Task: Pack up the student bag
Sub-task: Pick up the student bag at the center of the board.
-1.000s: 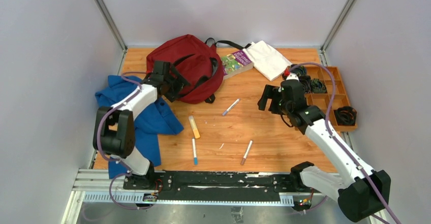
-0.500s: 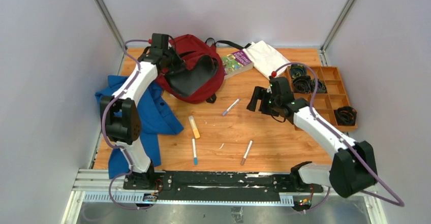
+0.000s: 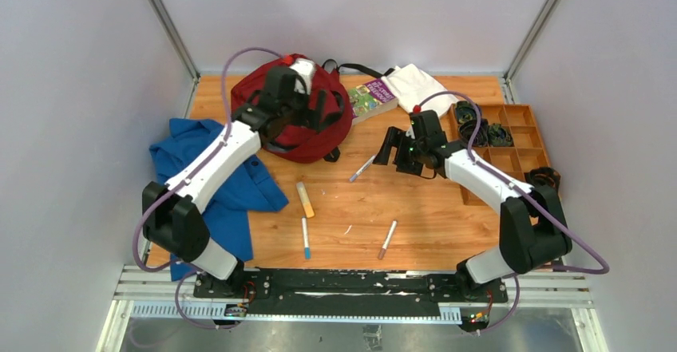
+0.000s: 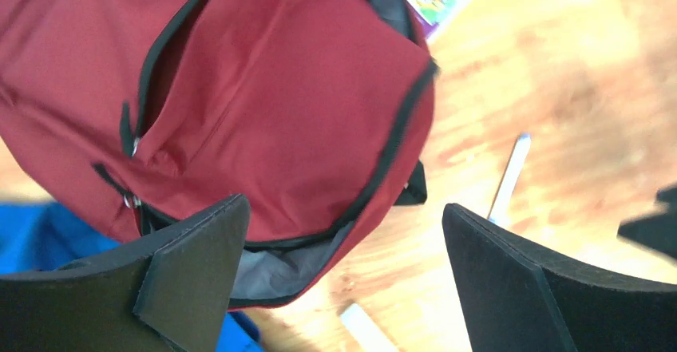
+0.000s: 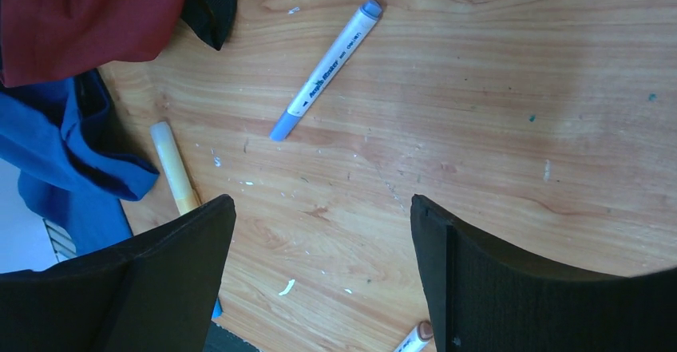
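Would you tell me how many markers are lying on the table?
4: a blue marker right of the student bag, a yellow-orange one beside the blue garment, a blue-tipped one and a brown-tipped one nearer the arm bases. More may be hidden.

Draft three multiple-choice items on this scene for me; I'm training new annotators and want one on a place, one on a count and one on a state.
1. Where does the purple book lie relative to the student bag?
A. Inside it. B. Beside it, between it and the white cloth. C. Under it.
2. How many pens and markers lie loose on the table?
A. Two. B. Six. C. Four.
3. How is the right hand?
A. Open, holding nothing. B. Shut on a marker. C. Shut on the book.

1 B: the top view shows the book on the wood between the two.
2 C: the top view shows four, lying apart.
3 A: its wrist view shows spread fingers with bare wood between them.
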Tool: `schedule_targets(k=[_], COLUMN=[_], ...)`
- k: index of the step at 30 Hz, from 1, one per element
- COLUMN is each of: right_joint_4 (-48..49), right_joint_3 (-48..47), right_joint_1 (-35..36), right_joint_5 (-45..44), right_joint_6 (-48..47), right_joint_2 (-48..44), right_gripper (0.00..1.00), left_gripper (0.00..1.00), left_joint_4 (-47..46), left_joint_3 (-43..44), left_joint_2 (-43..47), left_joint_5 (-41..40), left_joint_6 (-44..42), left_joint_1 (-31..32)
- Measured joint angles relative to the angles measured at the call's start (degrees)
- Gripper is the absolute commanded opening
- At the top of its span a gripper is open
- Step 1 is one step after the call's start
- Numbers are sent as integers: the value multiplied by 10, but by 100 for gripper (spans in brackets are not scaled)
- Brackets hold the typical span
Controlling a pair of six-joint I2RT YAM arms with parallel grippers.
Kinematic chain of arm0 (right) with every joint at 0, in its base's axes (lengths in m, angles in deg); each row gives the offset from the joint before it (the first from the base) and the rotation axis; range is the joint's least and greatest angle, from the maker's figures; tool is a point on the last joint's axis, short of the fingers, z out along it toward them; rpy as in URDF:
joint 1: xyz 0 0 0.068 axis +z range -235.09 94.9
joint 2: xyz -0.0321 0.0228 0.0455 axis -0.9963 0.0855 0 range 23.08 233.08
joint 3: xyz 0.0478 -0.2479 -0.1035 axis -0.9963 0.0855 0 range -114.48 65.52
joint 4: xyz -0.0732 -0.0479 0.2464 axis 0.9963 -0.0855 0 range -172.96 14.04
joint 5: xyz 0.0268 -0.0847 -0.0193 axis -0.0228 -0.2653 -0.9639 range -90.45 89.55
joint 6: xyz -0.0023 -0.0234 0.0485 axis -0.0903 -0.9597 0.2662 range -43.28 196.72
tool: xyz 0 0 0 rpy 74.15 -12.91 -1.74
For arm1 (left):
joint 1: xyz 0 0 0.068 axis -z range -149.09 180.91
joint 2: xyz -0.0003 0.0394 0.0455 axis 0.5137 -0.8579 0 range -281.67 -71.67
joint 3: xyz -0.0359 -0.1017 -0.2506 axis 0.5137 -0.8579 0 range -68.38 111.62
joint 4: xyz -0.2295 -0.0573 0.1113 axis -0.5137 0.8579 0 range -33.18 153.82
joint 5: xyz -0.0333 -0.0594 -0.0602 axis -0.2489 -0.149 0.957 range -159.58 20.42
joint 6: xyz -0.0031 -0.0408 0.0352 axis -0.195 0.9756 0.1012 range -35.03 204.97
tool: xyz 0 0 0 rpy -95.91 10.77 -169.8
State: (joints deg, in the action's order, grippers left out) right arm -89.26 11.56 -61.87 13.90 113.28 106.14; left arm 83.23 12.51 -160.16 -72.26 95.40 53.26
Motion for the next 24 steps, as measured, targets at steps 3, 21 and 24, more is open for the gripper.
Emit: schedule_targets(k=[3,21,24], right_joint_4=[6,12,11], right_joint_3=[-7,10,15], right_joint_1=[0,0,0], right_joint_5=[9,17,17], right_joint_6=[5,14,14], right_joint_2=[9,-45,-50], right_gripper=[85,83,84], left_gripper=[100,47,5], left_joint_4=[-13,-20,3], left_joint_3=[-17,20,52], left_joint_2=[7,-199,-217], left_joint_5=[-52,-163,-177], left_joint_6=[-94,-240,-243], left_joint_1=[76,135,135])
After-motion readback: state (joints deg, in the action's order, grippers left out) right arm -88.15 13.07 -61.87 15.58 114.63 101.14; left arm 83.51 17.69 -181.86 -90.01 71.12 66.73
